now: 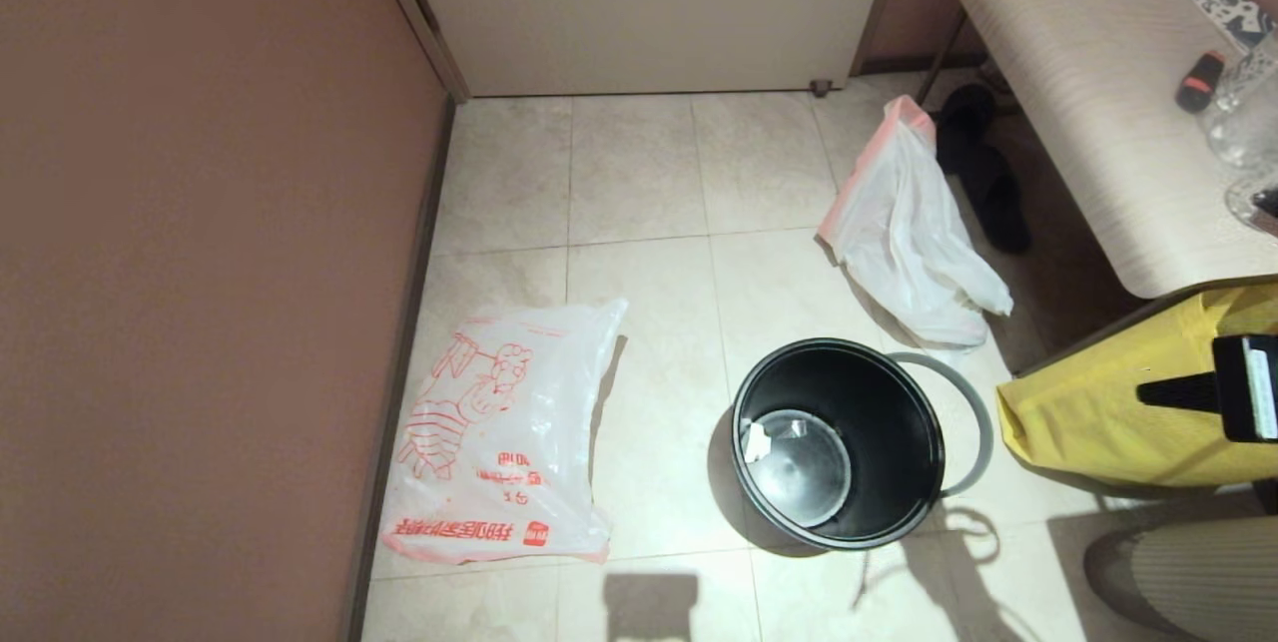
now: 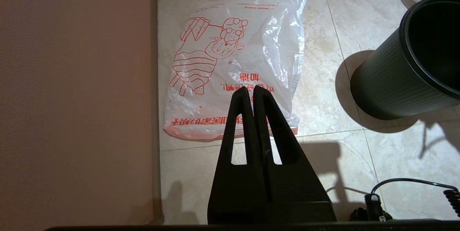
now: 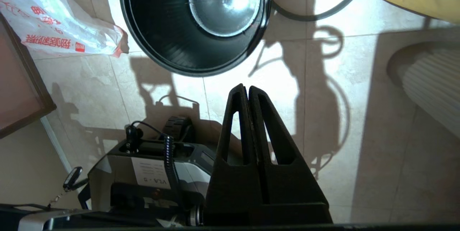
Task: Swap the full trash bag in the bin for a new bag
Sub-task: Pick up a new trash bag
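From the head, the bin [image 1: 839, 442] stands bare, full bag [image 1: 914, 233] behind it, new bag [image 1: 504, 432] flat to its left; the left claw [image 2: 250, 91], pressed together above that bag, should spread and pinch one edge; the right claw [image 3: 245, 89], also pressed together, hangs near the bin.

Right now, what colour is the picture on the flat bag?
Red, on the new bag; the left wrist view shows it best.

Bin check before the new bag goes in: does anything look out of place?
Yes. The grey hoop lies on the floor against the bin instead of on its rim, and a scrap of white litter remains inside.
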You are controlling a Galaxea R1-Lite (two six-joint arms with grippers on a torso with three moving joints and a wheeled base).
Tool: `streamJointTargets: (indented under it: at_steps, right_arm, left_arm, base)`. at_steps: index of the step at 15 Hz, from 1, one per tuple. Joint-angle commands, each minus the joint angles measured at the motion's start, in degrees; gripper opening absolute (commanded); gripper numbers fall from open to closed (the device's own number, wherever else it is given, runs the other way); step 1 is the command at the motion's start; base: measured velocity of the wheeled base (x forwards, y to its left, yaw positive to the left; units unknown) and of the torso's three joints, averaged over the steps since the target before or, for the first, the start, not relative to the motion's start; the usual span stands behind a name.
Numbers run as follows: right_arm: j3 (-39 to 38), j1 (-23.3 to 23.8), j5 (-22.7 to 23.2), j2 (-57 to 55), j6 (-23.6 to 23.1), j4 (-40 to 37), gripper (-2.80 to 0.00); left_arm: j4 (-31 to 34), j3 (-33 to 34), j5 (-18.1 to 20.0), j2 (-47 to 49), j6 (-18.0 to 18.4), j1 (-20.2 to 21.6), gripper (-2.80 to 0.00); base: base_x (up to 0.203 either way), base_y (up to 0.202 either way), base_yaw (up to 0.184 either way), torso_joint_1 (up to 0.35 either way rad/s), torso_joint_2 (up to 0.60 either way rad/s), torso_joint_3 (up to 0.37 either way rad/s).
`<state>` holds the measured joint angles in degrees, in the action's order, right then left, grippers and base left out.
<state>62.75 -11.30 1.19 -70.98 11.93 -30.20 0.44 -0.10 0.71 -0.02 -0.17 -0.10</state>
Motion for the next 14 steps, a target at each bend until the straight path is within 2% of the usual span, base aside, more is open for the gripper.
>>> streamJointTargets:
  at_steps: [1, 3, 7, 14]
  right_arm:
    - [-2.21, -0.27, -0.21, 6.52, 0.09, -0.88, -2.8]
    - [-3.66, -0.3, -1.81, 8.35, 0.29, -3.24, -2.8]
    - [-5.53, -0.48, -2.77, 11.57, 0.37, -3.3, -2.8]
    - [-5.69, -1.53, -2.8, 13.03, 2.31, -3.62, -2.8]
  left_arm:
    - [0.0, 0.01, 0.0, 0.02, -0.01, 0.01, -2.8]
    - [0.0, 0.01, 0.0, 0.02, -0.01, 0.01, -2.8]
    - [0.0, 0.01, 0.0, 0.02, -0.01, 0.01, -2.8]
    - [0.0, 0.01, 0.0, 0.02, -0.01, 0.01, -2.8]
  base:
    - [0.0, 0.0, 0.0, 0.0, 0.0, 0.0]
    - [0.0, 0.0, 0.0, 0.0, 0.0, 0.0]
    - [0.0, 0.0, 0.0, 0.0, 0.0, 0.0]
    - [0.0, 0.0, 0.0, 0.0, 0.0, 0.0]
